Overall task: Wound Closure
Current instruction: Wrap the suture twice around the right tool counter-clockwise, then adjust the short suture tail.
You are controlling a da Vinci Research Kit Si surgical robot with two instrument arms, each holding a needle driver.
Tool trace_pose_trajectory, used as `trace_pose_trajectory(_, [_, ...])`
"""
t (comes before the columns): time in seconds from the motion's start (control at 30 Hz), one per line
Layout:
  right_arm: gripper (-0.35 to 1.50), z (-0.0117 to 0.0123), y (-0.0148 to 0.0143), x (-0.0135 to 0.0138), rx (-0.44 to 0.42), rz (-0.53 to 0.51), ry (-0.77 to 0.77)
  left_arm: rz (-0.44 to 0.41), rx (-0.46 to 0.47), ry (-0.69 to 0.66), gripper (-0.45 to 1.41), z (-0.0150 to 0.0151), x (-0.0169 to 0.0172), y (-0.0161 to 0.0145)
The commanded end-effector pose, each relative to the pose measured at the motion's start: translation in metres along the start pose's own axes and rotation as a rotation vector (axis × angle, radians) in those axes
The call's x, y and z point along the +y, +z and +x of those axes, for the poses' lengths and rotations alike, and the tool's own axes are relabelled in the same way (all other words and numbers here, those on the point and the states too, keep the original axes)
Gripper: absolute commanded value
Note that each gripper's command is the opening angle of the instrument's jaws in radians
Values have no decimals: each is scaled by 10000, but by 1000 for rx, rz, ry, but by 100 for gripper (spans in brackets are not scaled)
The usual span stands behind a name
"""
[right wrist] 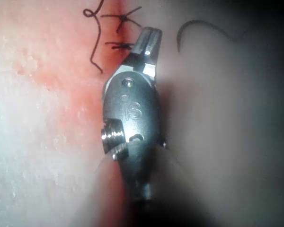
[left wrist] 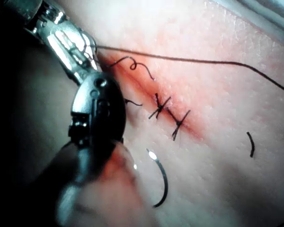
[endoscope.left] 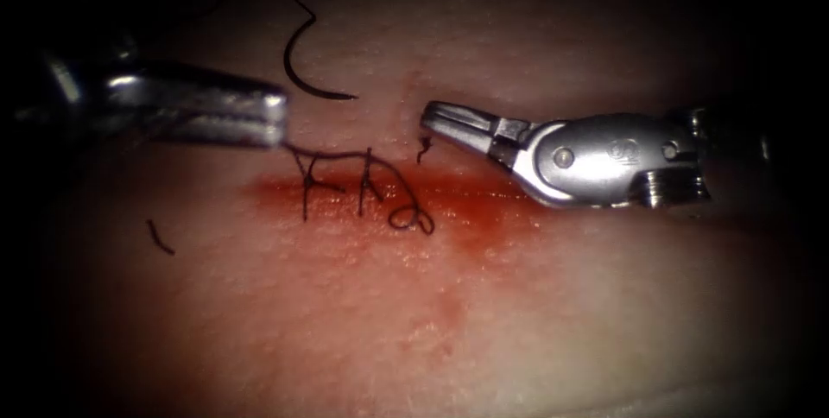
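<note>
The thin, stiff, slippery curved dark needle (endoscope.left: 302, 55) lies free on the pink tissue (endoscope.left: 518, 314), best grasped mid-curve; the right gripper (endoscope.left: 429, 120) is closed and empty, the left gripper (endoscope.left: 276, 120) closed on dark thread (endoscope.left: 345, 155).

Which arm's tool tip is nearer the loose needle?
Left. The left tool sits just beside the needle lying free on the tissue; the right tool is farther off.

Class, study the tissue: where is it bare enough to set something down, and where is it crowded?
Bare: the wide stretch of tissue below the red fluid. Crowded: around the stitches, with the needle lying free above them, the left claw and right claw alongside, and a cut thread end at left.
</note>
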Motion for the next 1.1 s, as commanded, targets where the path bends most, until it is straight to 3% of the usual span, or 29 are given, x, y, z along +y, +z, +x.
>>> trace_pose_trajectory(0.03, [-35, -8, 22, -2, 20, 42, -23, -9, 13, -1, -45, -12, -4, 3])
trace_pose_trajectory(0.1, [-35, -13, 34, -7, 34, 103, -45, -27, 20, -4, -45, -23, -7, 5])
trace_pose_trajectory(0.23, [-35, -15, 57, -25, 149, 185, -65, -46, 42, -5, -45, -68, -13, 11])
trace_pose_trajectory(0.33, [-35, -10, 59, -33, 221, 173, -64, -53, 5, -2, -45, -104, -15, 11])
trace_pose_trajectory(0.5, [-35, 6, 50, -50, 280, 152, -55, -40, -101, -33, -45, -190, -7, -16])
trace_pose_trajectory(0.63, [-35, 10, 47, -59, 267, 129, -55, -41, -122, -82, -45, -217, 8, -26])
trace_pose_trajectory(0.73, [-35, 4, 47, -58, 201, 114, -36, -51, -106, -111, -45, -204, 21, -25])
trace_pose_trajectory(0.9, [-35, -12, 43, -62, 94, 31, -1, -77, -40, -116, -45, -146, 39, -15])
trace_pose_trajectory(0.93, [-35, -15, 37, -63, 47, -23, 29, -83, -23, -122, -45, -127, 48, -15])
trace_pose_trajectory(1.03, [-35, -17, 21, -60, 22, -164, 67, -85, -5, -133, -45, -103, 70, -19])
trace_pose_trajectory(1.1, [32, -16, 5, -50, 47, -302, 189, -94, -2, -133, -45, -95, 98, -23])
